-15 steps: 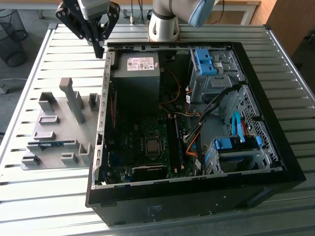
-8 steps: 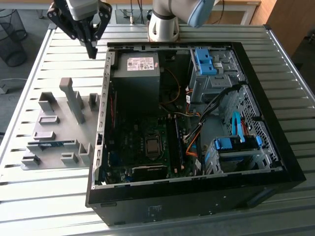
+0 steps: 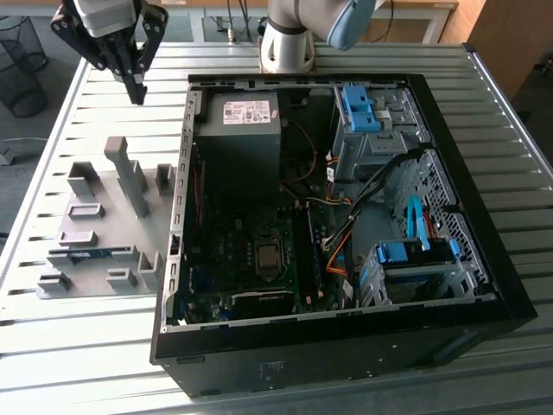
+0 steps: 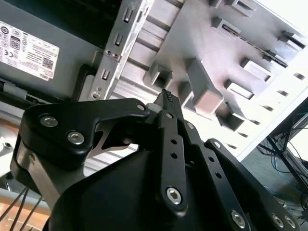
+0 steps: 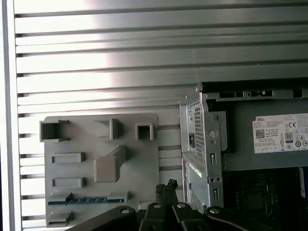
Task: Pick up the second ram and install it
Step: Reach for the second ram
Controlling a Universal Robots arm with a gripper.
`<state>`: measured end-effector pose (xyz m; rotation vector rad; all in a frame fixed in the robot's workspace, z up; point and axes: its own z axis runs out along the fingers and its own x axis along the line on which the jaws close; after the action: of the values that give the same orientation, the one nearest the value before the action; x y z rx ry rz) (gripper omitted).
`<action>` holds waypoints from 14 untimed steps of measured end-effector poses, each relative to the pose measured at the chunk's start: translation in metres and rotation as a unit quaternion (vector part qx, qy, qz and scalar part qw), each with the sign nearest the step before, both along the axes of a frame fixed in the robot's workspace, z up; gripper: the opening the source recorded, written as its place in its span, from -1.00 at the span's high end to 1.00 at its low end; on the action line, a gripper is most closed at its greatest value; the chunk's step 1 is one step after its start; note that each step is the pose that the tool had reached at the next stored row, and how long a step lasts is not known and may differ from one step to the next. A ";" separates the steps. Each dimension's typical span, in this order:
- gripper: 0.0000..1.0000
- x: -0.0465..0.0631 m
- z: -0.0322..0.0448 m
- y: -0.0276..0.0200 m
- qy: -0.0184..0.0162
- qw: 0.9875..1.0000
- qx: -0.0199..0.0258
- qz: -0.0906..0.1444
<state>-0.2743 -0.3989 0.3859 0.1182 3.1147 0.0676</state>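
I read the gripper hanging at 12 o'clock of the grey fixture plate, jaws pinched together, empty. In the exterior view, the second ram stands on its long edge at the plate's 7 o'clock, and the open computer case sits at 3 o'clock.

White label on the grey power supply unit: barcodes, fine print and certification marks; the wording cannot be read with confidence.
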 end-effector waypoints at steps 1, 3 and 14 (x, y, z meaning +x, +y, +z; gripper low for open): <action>0.80 -0.004 0.0000 0.0000 0.000 1.000 0.000 0.000; 0.80 -0.013 -0.0001 -0.0002 0.000 1.000 0.000 0.000; 0.80 -0.040 -0.0013 -0.0075 0.002 1.000 0.000 0.000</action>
<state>-0.3142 -0.4064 0.3846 0.1183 3.1177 0.0676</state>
